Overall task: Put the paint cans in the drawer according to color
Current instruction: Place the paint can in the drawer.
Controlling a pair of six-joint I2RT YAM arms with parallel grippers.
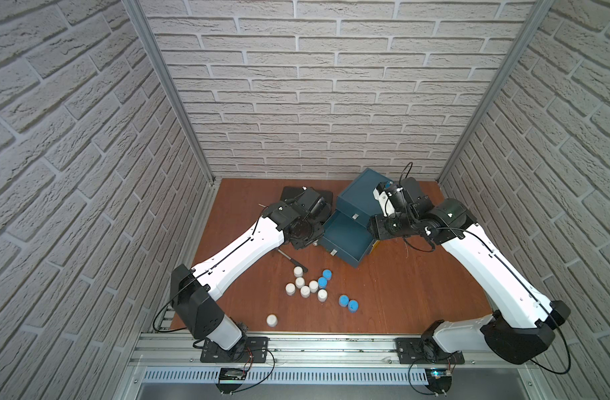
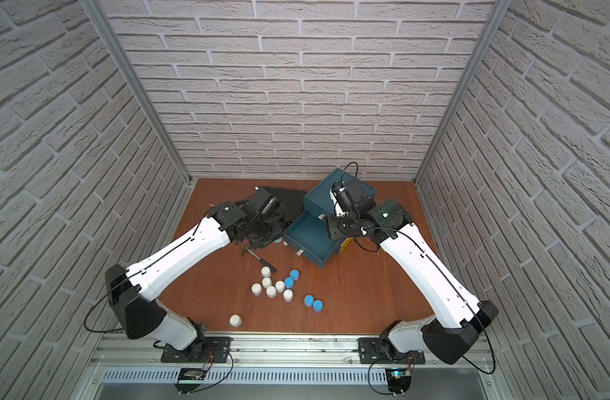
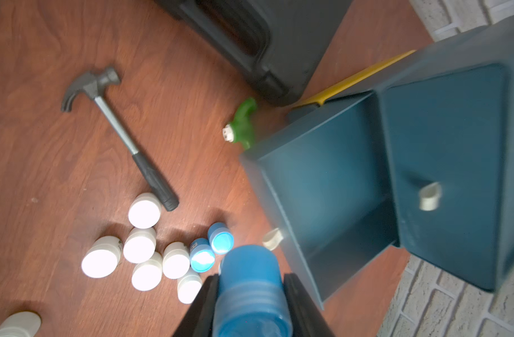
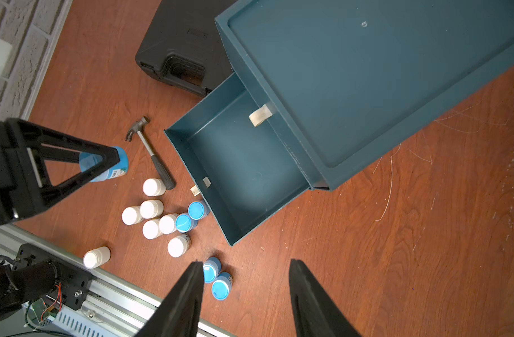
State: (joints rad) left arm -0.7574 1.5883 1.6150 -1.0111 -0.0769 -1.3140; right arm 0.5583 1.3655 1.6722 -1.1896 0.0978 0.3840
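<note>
- A light blue paint can (image 4: 120,163) is gripped in the left jaws.
- White round cans (image 1: 305,291) and blue round cans (image 1: 348,303) are grouped on the brown wooden table (image 1: 417,294).
- The teal plastic drawer (image 1: 345,237) is pulled open.
- The right jaws are spread apart, with nothing held.

Reddish-brown wood-grain desk (image 1: 417,294) inside pale grey brick-pattern walls (image 1: 314,104). Teal drawer (image 4: 244,163) with cream tabs (image 4: 260,114). White paint cans (image 4: 152,186) and light blue paint cans (image 4: 196,210); one light blue paint can (image 3: 250,268) in the black left hand (image 3: 251,289). Hammer (image 3: 124,137): dark grey head, silver shaft, black grip. Green toy drill (image 3: 242,125); black case (image 4: 180,43).
</note>
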